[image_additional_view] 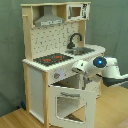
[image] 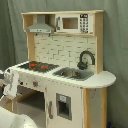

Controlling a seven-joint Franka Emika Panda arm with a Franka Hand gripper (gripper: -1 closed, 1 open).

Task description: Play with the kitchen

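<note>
Toy kitchen stands on a wood floor against a grey-green curtain backdrop, seen from the front at different angles in both exterior views. Up top: grey range hood at one end, microwave-style box beside it, white back panel below. On the kitchen's surface: red-ringed hob at one end, sink w/ black faucet toward the rounded end.

Oven door under the hob hangs open in the second exterior view, hinged at its left edge, swung outward w/ window facing out. Prob. open as part of the play, giving access to the oven cavity. Knob sits on the front panel just above it.

Arm's white wrist w/ blue light comes in from the second exterior view's right, at front-panel height, just above the door's top edge. Pincer points at the front edge of the surface near the knobs; cannot tell whether its fingers are apart or together, or touching anything. In the first exterior view only a white arm section shows at the first exterior view's left, near the hob-end corner.

Judgement: arm is placed low and close so it can work the knobs or the door; next move needs care not to knock the open door.
</note>
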